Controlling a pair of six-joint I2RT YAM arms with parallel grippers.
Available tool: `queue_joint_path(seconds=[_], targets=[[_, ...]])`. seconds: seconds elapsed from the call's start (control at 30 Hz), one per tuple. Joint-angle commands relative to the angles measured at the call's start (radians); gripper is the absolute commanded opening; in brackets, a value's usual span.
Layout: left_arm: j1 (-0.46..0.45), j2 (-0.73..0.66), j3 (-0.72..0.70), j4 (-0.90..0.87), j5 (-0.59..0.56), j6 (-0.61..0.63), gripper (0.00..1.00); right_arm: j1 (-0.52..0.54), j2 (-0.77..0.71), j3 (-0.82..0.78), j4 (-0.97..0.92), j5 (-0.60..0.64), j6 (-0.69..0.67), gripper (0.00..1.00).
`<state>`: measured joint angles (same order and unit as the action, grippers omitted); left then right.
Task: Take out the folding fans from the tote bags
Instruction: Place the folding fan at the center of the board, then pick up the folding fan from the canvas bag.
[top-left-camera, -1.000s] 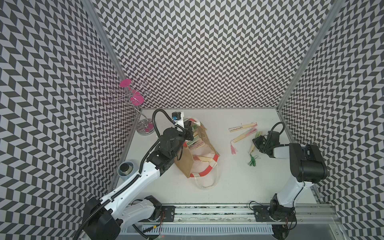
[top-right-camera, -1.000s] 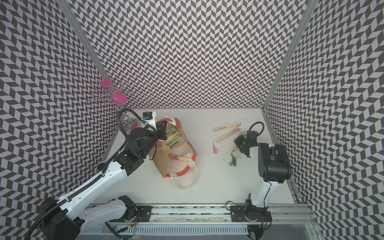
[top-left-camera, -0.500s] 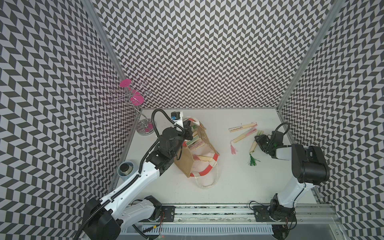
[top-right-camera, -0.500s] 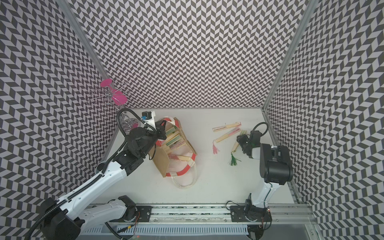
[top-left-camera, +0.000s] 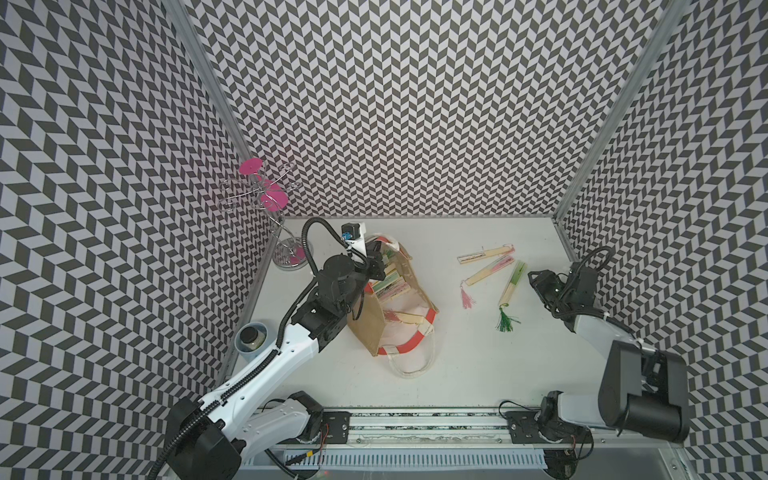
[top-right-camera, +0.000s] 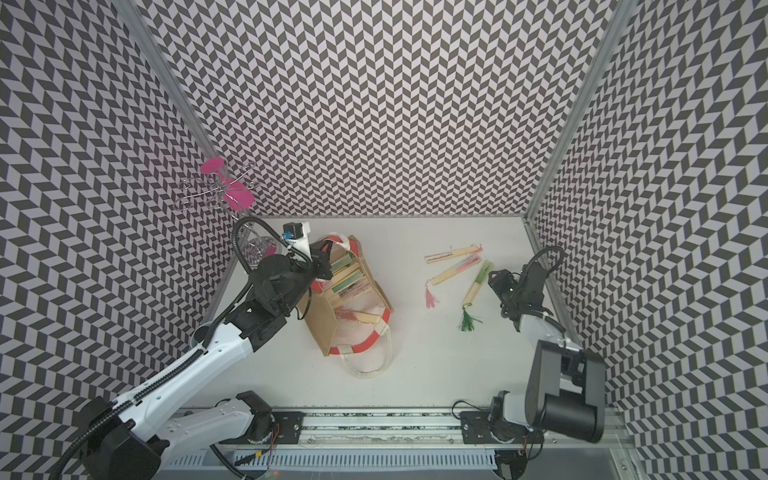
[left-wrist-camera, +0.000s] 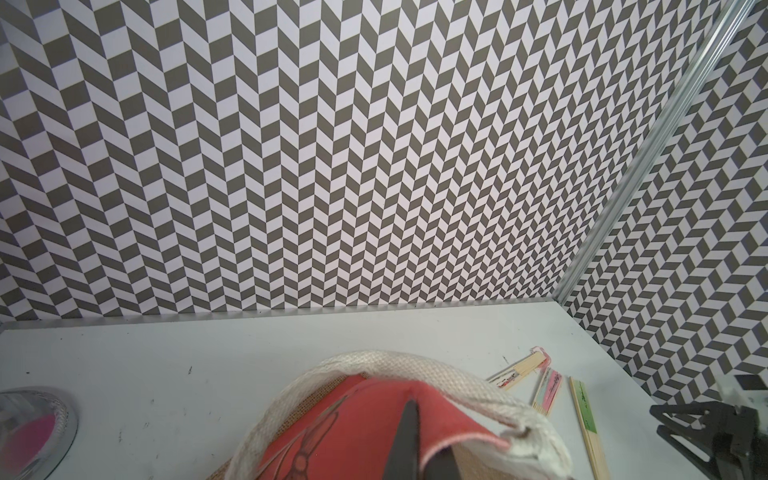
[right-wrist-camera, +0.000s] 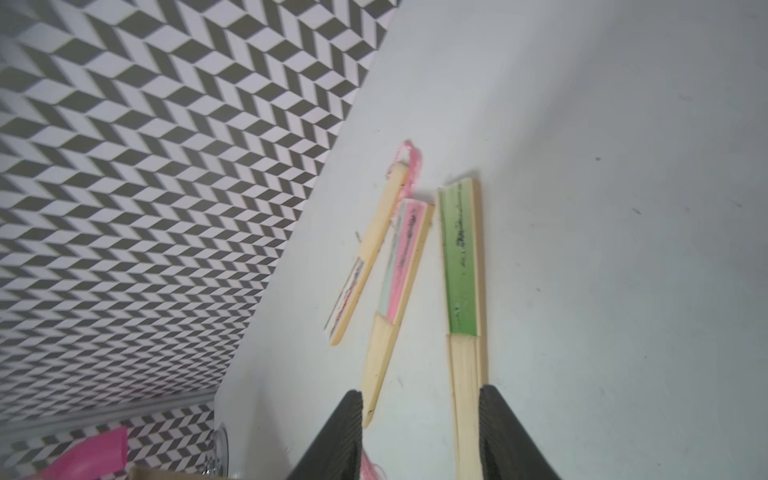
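White desk (top-left-camera: 457, 365). Tan jute tote bag (top-left-camera: 365, 328) mouth open, fan bundle (top-left-camera: 390, 286) inside. At bag's far rim, left hand (top-left-camera: 376, 259) pinched shut on red trim. Well right of bag, right hand (top-left-camera: 535, 277) parted, gripping nothing, beside green fan (top-left-camera: 512, 282).

Coarse woven jute tote bag (top-left-camera: 365, 326), pale bamboo fans (top-left-camera: 512, 282), glossy chrome stand (top-left-camera: 291, 261)

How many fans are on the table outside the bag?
3. One pale fan lies farthest back, a pink fan beside it, a green fan closest to the right gripper. More sit inside the bag, some maybe hidden.
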<state>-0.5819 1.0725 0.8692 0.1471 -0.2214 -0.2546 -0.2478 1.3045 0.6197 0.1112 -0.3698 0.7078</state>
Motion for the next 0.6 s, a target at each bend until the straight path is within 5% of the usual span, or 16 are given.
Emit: queue_joint_path(seconds=[0.0,0.3,0.57], targets=[[0.005,-0.015,0.033,0.067,0.011,0.001,0.0,0.052,-0.119,0.005,-0.072,-0.05,-0.094,0.43],[0.007,0.01,0.034,0.068,0.016,0.001,0.0,0.613,-0.493,0.055,-0.221,0.261,-0.247,0.42],[0.008,0.009,0.037,0.073,0.021,0.042,0.0,1.045,-0.48,0.163,-0.394,0.557,-0.341,0.4]])
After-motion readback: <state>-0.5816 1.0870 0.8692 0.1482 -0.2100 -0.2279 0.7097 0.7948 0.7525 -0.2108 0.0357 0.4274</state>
